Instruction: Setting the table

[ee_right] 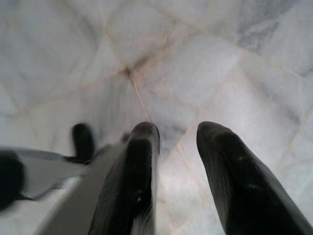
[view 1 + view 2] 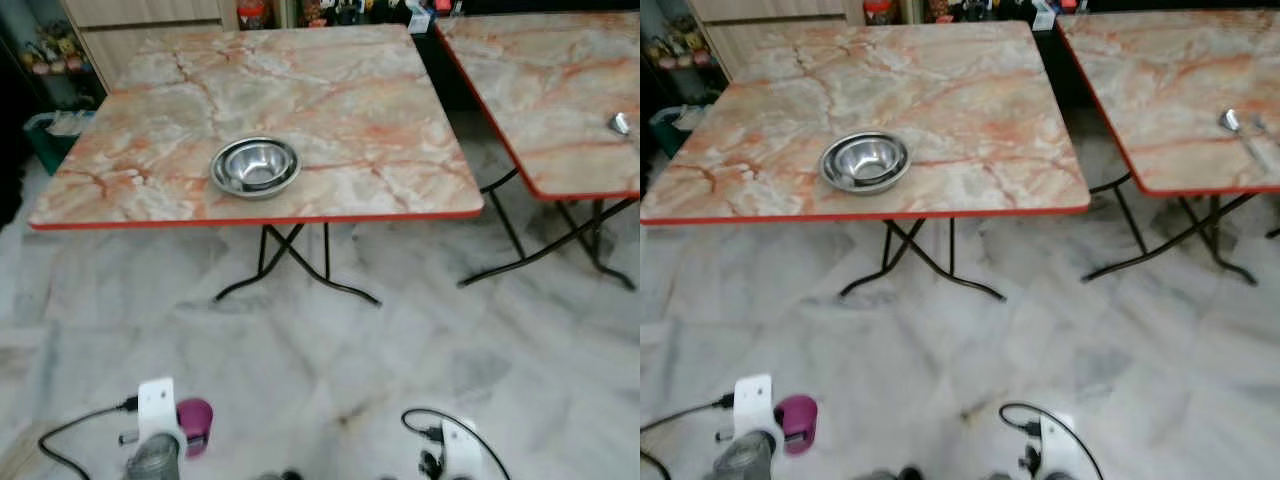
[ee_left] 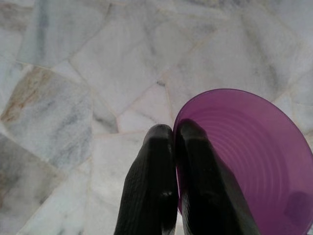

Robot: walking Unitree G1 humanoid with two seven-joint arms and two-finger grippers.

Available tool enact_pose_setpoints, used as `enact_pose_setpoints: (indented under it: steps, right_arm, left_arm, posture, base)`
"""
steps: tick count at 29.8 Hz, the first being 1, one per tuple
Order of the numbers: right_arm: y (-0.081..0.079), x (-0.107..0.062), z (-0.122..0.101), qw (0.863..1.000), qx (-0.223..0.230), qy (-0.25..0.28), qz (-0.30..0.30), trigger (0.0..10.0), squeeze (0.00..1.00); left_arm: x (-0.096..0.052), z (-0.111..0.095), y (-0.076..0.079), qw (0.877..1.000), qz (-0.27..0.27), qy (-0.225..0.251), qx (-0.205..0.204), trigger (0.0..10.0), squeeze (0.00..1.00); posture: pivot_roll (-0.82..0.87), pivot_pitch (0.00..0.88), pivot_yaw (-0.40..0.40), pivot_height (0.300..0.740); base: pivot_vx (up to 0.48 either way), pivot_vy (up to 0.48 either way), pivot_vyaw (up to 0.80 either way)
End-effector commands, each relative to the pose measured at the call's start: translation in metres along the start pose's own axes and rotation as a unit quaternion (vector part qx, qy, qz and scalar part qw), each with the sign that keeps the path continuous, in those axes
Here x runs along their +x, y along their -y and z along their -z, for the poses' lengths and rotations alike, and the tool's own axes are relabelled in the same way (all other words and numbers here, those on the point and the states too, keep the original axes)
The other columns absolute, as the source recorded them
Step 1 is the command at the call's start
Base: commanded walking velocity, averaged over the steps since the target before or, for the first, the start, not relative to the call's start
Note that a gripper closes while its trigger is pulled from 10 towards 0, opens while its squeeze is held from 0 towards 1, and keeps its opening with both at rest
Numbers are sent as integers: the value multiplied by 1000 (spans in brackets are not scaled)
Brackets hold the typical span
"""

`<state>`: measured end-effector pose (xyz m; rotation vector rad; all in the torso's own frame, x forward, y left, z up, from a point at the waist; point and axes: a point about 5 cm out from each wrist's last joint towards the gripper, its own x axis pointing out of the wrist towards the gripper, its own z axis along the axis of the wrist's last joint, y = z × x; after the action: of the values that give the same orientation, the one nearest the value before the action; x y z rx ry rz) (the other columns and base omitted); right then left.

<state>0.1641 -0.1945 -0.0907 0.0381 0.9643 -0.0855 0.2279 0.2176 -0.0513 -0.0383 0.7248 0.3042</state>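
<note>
The left end effector [image 3: 173, 142] is clamped on the rim of a purple cup [image 3: 254, 161], low at the bottom left of the head view, above the floor. Thin plastic, likely light and slippery, so the rim pinch suits it. The right end effector [image 1: 178, 139] hangs with fingers apart. A steel bowl [image 2: 255, 166] sits mid-frame on the marble surface [image 2: 360, 110].

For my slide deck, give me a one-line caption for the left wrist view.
Left gripper pinching the rim of a purple cup above the marble floor.
</note>
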Motion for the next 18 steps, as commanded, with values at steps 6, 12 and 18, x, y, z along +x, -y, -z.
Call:
enact_pose_setpoints:
  steps: [6, 12, 18]
  right_arm:
    - [-4, 0, 2, 1000, 8, -2, -3, 10000, 0]
    - [-4, 0, 1, 1000, 9, -2, -2, 10000, 0]
    - [-4, 0, 1, 1000, 10, 0, -3, 10000, 0]
  left_arm:
    - [0, 3, -6, 1000, -7, -3, 6, 10000, 0]
    - [-1, 2, -3, 1000, -2, 3, 2, 10000, 0]
    - [-1, 0, -1, 1000, 3, 13, -20, 10000, 0]
  posture:
    - [5, 146, 20, 740]
    - [6, 144, 16, 740]
    - [10, 144, 13, 740]
  base:
    - [0, 458, 0]
    - [0, 58, 0]
    - [0, 0, 0]
